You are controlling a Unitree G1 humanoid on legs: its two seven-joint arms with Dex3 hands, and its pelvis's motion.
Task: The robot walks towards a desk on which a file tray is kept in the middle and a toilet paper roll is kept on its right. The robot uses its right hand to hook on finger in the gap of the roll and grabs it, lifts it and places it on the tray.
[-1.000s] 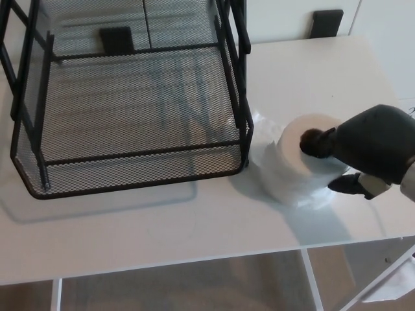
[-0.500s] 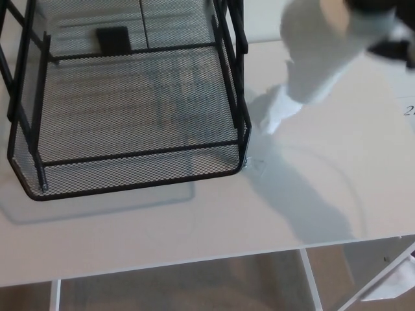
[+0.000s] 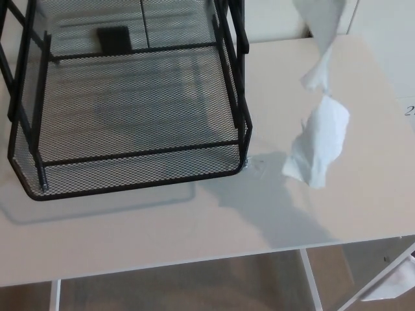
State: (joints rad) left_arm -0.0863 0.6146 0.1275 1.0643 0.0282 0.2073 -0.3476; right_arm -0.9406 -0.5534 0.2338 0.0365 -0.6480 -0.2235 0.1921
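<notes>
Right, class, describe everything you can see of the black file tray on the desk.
The file tray is black metal by the look of it: fine wire mesh on a frame of thicker rods, with rounded front corners and a low front wall. Upright posts rise at its sides and run out of the picture's top. It sits flat on the white desk, left of centre, and nothing lies in it. Only the desk touches it; the hanging strip of toilet paper is off to its right, clear of it.

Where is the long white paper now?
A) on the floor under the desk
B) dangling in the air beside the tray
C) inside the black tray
B: the paper strip hangs down from the picture's top edge, right of the tray, casting a shadow on the desk.
</notes>
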